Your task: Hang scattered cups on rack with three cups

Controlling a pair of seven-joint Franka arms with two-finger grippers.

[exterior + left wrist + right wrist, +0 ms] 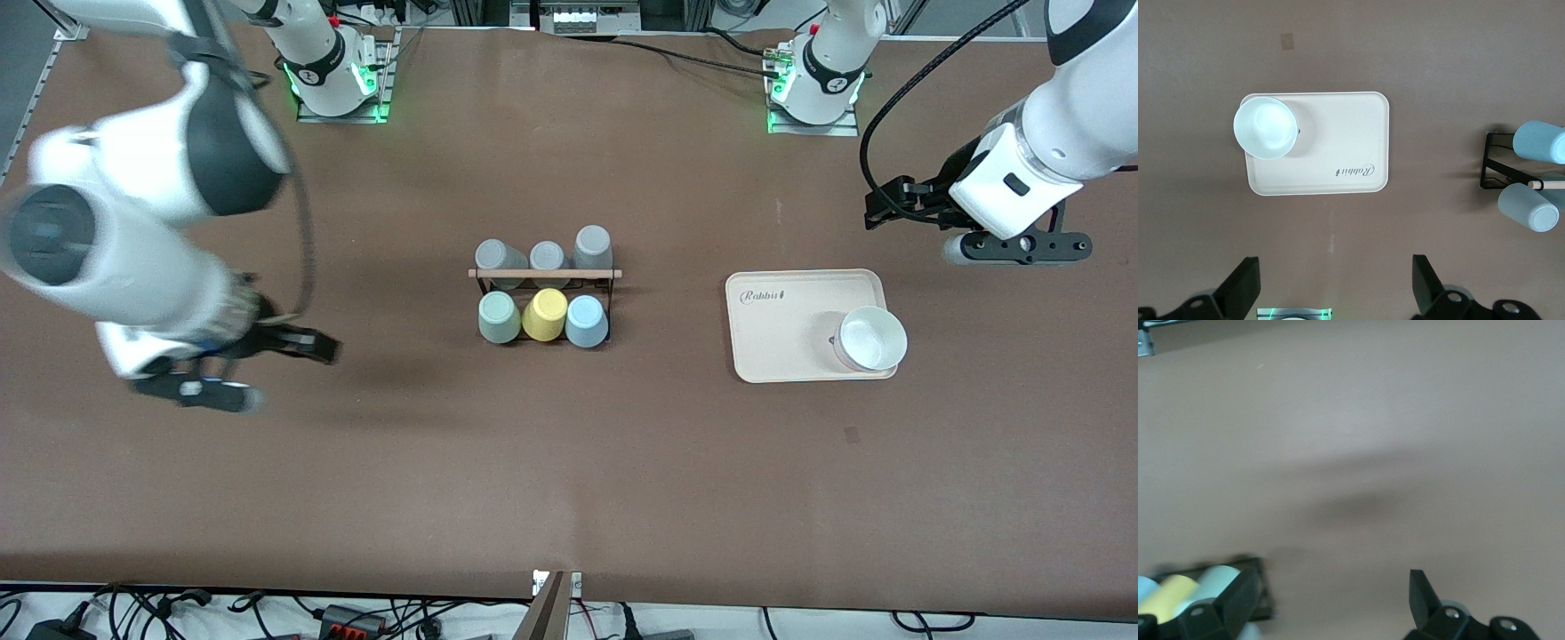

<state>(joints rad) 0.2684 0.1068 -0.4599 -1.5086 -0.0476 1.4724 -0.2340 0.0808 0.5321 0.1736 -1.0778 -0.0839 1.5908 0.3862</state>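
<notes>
Task appears complete: I see the mint-green cup (499, 317) and light blue cup (587, 321) hung on the rack (544, 274) mid-desk. Left pincer (1335, 283) and right pincer (1331, 600) hover released, empty, over bare desk (569, 480).

Brown table (569, 480); black wire rack (544, 307) with pale wooden rod (544, 274); mint-green cup (499, 317), yellow cup (544, 315), light blue cup (587, 321); three grey cups (544, 253); beige tray (782, 329) bearing dark "Rabbit" lettering; white bowl (871, 339).
</notes>
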